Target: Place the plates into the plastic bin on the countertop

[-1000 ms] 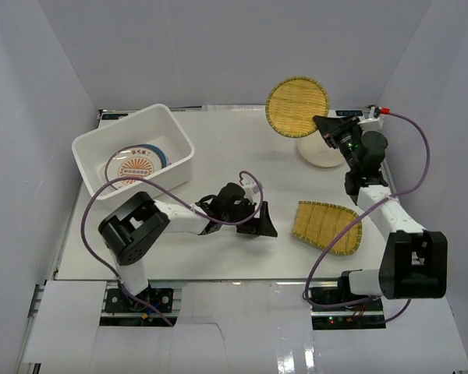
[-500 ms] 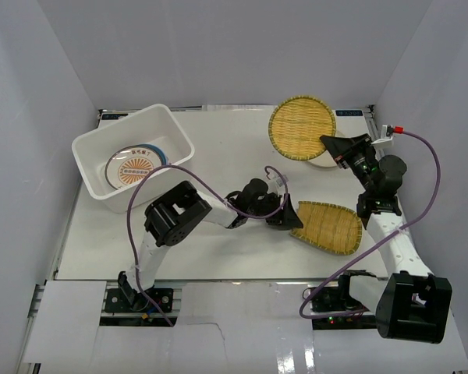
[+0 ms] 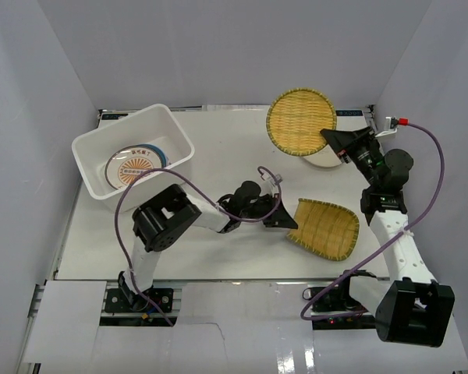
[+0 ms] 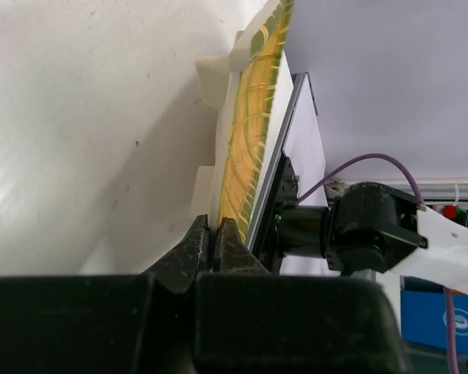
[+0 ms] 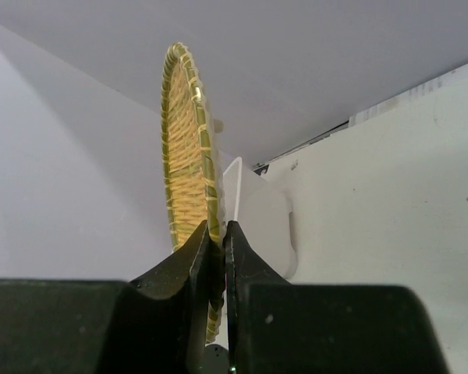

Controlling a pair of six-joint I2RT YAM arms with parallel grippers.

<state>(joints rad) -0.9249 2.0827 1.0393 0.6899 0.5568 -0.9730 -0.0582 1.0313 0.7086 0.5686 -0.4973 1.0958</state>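
Note:
The white plastic bin (image 3: 174, 127) stands at the back left of the countertop (image 3: 234, 148), with an orange-sunburst plate (image 3: 136, 166) lying inside over a blue rim (image 3: 163, 155). My left gripper (image 3: 287, 221) (image 4: 216, 232) is shut on the left rim of a yellow woven plate (image 3: 325, 228) (image 4: 252, 148), which tilts up at that side. At the back right my right gripper (image 3: 333, 139) (image 5: 222, 231) is shut on the rim of a second yellow woven plate (image 3: 299, 122) (image 5: 186, 156), held roughly flat in the air. A cream plate (image 3: 324, 160) lies below it.
White walls close in the countertop on three sides. Purple cables loop off both arms. In the left wrist view the right arm's black base (image 4: 359, 234) sits close behind the held plate.
My left arm has reached right to the near woven plate and its jaws have shut on the rim. The right arm has carried its lifted woven plate slightly to the right.

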